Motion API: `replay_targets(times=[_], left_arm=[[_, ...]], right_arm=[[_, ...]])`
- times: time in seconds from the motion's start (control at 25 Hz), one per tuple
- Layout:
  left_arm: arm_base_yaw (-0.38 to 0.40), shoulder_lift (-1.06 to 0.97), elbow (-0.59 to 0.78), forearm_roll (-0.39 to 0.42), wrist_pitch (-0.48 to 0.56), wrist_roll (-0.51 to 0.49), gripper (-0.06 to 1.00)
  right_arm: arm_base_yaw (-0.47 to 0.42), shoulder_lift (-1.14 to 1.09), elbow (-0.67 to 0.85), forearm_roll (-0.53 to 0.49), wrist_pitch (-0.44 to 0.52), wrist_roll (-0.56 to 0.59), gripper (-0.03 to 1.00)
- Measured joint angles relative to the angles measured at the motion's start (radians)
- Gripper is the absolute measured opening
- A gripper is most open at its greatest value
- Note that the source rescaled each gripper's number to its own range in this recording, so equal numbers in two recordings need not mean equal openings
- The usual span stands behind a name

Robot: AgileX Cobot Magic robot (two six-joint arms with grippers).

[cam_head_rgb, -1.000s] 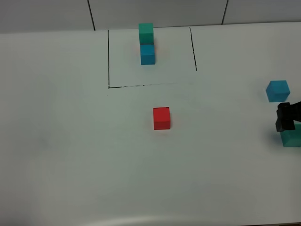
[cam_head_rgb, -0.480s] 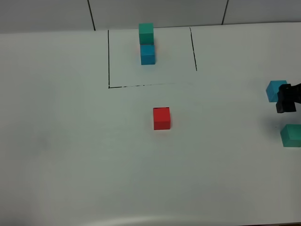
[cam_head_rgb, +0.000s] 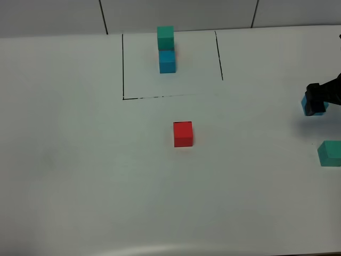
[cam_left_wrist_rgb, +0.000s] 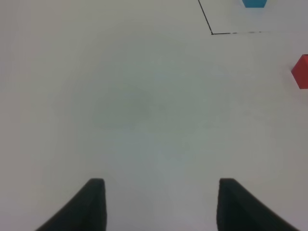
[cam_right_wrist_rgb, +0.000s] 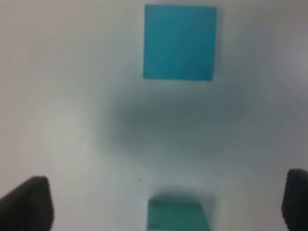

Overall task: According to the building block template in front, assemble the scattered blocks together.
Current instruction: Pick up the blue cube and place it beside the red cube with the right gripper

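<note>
The building block template point(cam_head_rgb: 166, 50) stands at the back of the table, a teal-green cube behind a blue one inside black drawn lines. Of the scattered blocks, the red cube point(cam_head_rgb: 183, 133) lies mid-table, also seen as the red cube point(cam_left_wrist_rgb: 301, 71) at the left wrist view's edge. The blue cube point(cam_head_rgb: 313, 107) sits far right, partly covered by my open right gripper point(cam_head_rgb: 319, 95). The teal-green cube point(cam_head_rgb: 330, 153) lies nearer the front. From the wrist, the blue cube point(cam_right_wrist_rgb: 180, 42) lies ahead of the right gripper point(cam_right_wrist_rgb: 161, 197), the teal-green cube point(cam_right_wrist_rgb: 178, 217) below it. My left gripper point(cam_left_wrist_rgb: 161, 197) is open over bare table.
The white table point(cam_head_rgb: 80, 160) stretches to a wall at the back. The black frame lines point(cam_head_rgb: 123, 66) mark the template's area, their corner point(cam_left_wrist_rgb: 211, 32) showing in the left wrist view. The right arm enters from the right edge.
My right gripper has moved away from the teal-green cube toward the back and now overlaps the blue cube. The cubes have not moved.
</note>
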Motion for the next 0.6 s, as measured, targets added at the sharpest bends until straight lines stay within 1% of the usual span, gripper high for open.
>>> replay_targets(times=[0.36,0.6], left_arm=[[0.0,0.0,0.0,0.0,0.0,0.0,0.16],[0.0,0.0,0.0,0.0,0.0,-0.001,0.16]], right_arm=[[0.0,0.099,-0.097,0.003,0.004,-0.013,0.92],[0.0,0.124,-0.125,0.003,0.004,-0.021,0.92]])
